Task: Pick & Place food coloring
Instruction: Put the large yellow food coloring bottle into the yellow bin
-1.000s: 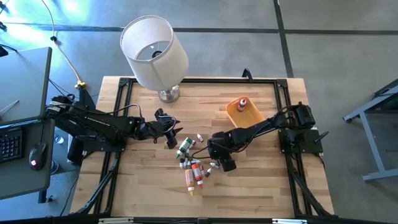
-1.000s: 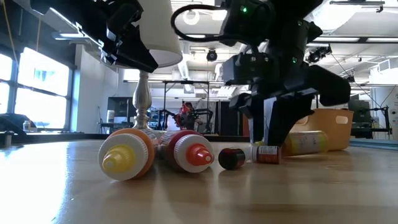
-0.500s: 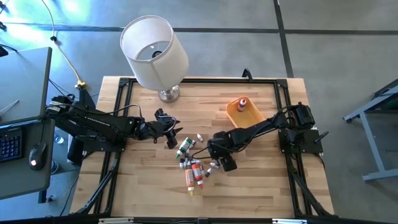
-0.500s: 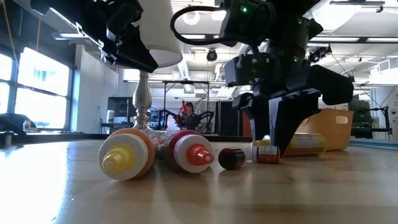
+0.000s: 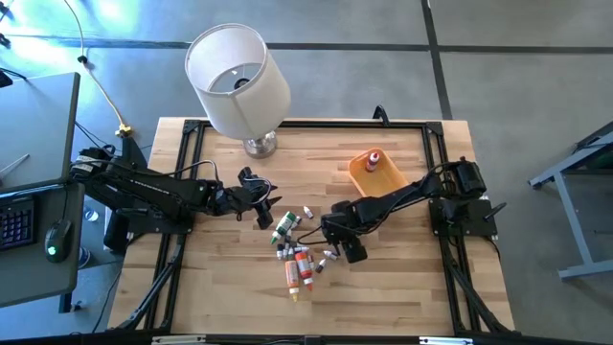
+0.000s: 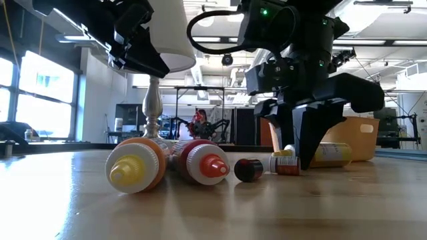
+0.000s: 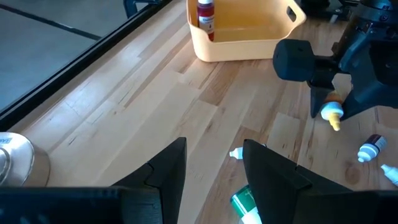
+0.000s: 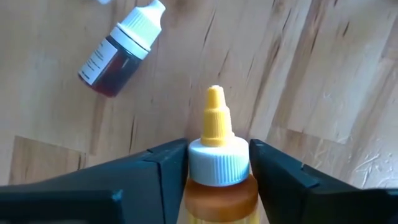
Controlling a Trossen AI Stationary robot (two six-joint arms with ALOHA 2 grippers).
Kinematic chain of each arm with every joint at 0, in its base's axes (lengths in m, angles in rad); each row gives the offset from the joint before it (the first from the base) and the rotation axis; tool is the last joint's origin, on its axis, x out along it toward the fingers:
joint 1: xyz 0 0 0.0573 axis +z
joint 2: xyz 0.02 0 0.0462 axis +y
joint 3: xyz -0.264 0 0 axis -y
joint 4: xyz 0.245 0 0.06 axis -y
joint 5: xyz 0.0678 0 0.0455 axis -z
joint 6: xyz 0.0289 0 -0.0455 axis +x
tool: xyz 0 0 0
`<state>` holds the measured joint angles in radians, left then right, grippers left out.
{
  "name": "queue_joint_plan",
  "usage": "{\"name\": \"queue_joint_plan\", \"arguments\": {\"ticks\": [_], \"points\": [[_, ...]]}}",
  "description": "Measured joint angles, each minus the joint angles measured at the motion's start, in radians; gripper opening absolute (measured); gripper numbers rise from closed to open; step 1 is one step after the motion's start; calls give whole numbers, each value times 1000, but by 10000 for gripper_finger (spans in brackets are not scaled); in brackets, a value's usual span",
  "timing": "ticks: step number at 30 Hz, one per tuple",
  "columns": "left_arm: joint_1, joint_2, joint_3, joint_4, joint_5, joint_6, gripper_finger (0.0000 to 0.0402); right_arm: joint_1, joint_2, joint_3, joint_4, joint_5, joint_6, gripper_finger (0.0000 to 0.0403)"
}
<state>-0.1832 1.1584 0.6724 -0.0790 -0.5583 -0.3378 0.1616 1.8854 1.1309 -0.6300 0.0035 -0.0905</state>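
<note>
Several small food coloring bottles lie on their sides mid-table; the low view shows a yellow-capped one and a red-capped one nearest. My right gripper is down among them, shut on an orange bottle with a yellow tip. My left gripper hovers open, left of the cluster, above a green bottle. One red bottle stands in the orange bowl. My right gripper pinches the orange bottle at its white cap collar, one finger on each side. The fingers point almost straight down and straddle the bottle, whose tip points away from the wrist. Its body lies about level, low at the table.
A white-shaded lamp stands at the far left on a metal base. The bowl sits right of centre. A dark red bottle with a white cap lies just ahead of my right gripper. Bare wood lies near the front edge.
My right gripper has shifted a little toward the table's right, low over the bottles. The left arm has kept still.
</note>
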Motion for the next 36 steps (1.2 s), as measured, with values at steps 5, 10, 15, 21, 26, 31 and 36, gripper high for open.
{"name": "queue_joint_plan", "arguments": {"ticks": [5,10,15,21,26,31,36], "points": [[0,0,0,1,0,21,156,0,1,14,-3,3,4,137],[0,0,0,1,-1,23,156,-2,5,101,-49,25,4,125],[0,0,0,1,-1,23,156,0,4,256,-170,167,3,122],[0,0,0,0,6,23,156,9,-16,365,-374,430,82,121],[0,0,0,2,17,62,156,26,-131,264,-428,550,212,121],[0,0,0,4,17,72,156,58,-342,41,-217,759,268,124],[0,0,0,4,20,72,156,47,-621,-312,237,841,270,125]]}}
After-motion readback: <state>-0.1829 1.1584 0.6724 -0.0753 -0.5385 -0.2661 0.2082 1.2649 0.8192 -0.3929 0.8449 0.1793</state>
